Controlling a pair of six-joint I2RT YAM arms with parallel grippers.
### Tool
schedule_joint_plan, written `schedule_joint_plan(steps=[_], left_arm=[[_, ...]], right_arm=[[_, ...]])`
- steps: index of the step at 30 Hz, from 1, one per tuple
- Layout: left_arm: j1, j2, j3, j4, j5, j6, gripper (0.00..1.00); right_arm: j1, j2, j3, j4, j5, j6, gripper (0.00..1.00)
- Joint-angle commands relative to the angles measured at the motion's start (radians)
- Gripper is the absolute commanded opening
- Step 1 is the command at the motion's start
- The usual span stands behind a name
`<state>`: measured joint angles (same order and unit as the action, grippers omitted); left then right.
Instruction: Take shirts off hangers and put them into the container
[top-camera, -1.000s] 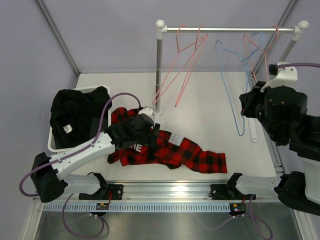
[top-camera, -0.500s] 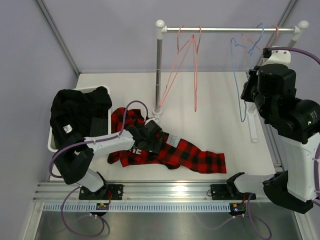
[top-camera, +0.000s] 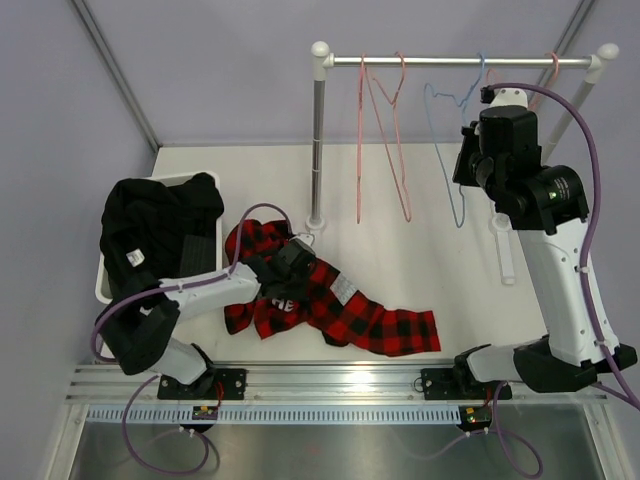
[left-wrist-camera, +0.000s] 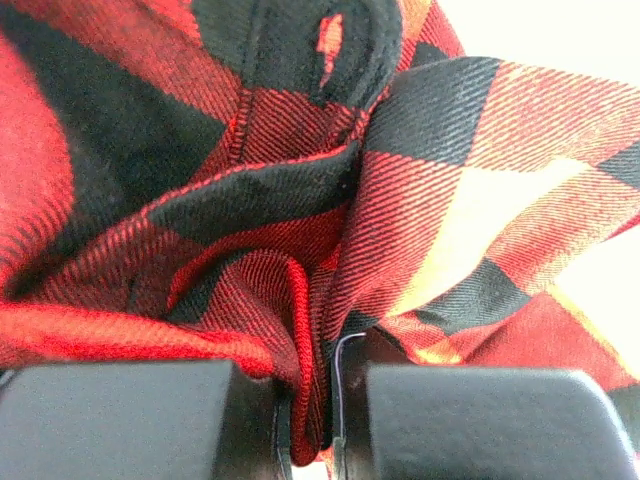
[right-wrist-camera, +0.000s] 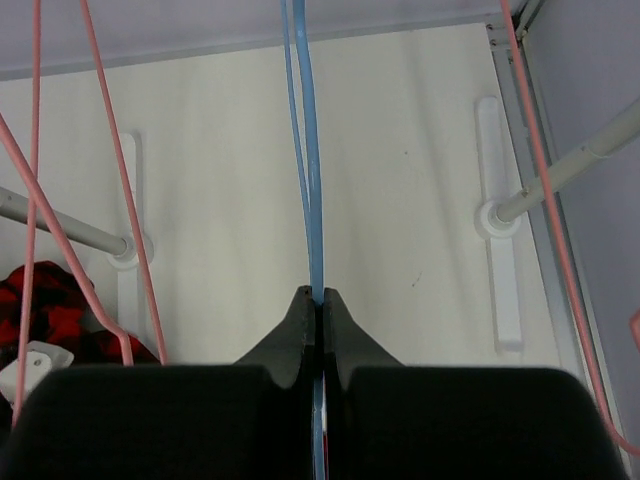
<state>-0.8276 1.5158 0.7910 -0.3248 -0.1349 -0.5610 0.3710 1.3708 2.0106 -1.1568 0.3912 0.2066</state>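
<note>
Left hand (left-wrist-camera: 312, 440): yours is clamped on a fold of the check shirt (top-camera: 370, 315).
Check shirt: crumpled on the surface (top-camera: 420, 230), just right of the tub (top-camera: 103, 285).
Right hand (right-wrist-camera: 318, 310): yours is pinched together on the blue hanger (right-wrist-camera: 308, 150), up by the rail (top-camera: 450, 61).
Tub: holds dark cloth, probably 1 black shirt (top-camera: 150, 225); you can't see deeper.
Pink hangers (top-camera: 385, 140): hang bare on the rail.
</note>
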Motion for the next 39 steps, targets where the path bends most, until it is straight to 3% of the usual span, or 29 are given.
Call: schedule_joint_plan(steps=[1,2,3,4,5,8,9,17,25,31,39], left_arm=[[-0.004,-0.182,0.048,-0.127,-0.007,-0.019,0.0],[-0.005,-0.291,0.085,-0.179,-0.04,-0.013,0.0],[0.001,-0.334,0.129,-0.228,-0.114,0.007,0.0],[0.005,-0.368,0.237,-0.338,-0.153,0.021,0.0],[0.03,-0.394,0.298,-0.393,-0.182,0.036,0.0],[0.117,-0.445,0.515,-0.54,-0.265,0.108,0.0],[0.146,-0.448,0.558,-0.56,-0.281,0.151,0.0],[0.517,-0.295,0.982,-0.635,-0.296,0.387,0.0],[0.7,-0.111,1.535,-0.573,-0.321,0.538,0.0],[0.775,-0.14,1.651,-0.455,-0.373,0.553,0.0],[0.775,-0.289,1.519,-0.225,-0.566,0.757,0.0]], right_arm=[[-0.006,-0.084,-0.086,0.057,-0.057,0.013,0.0],[-0.004,-0.101,-0.105,0.06,-0.049,0.013,0.02],[-0.006,-0.117,-0.124,0.065,-0.037,0.014,0.14],[-0.004,-0.145,-0.148,0.065,-0.029,0.014,0.33],[-0.006,-0.154,-0.151,0.06,-0.012,0.013,0.65],[-0.006,-0.177,-0.145,0.04,-0.014,0.013,0.94],[-0.006,-0.183,-0.136,0.028,-0.017,0.017,1.0],[-0.006,-0.283,-0.069,0.006,-0.083,0.016,1.0],[-0.004,-0.354,-0.119,0.038,-0.14,-0.003,0.99],[0.015,-0.371,-0.196,0.072,-0.187,0.002,0.99],[0.127,-0.354,-0.242,0.083,-0.135,-0.007,0.99]])
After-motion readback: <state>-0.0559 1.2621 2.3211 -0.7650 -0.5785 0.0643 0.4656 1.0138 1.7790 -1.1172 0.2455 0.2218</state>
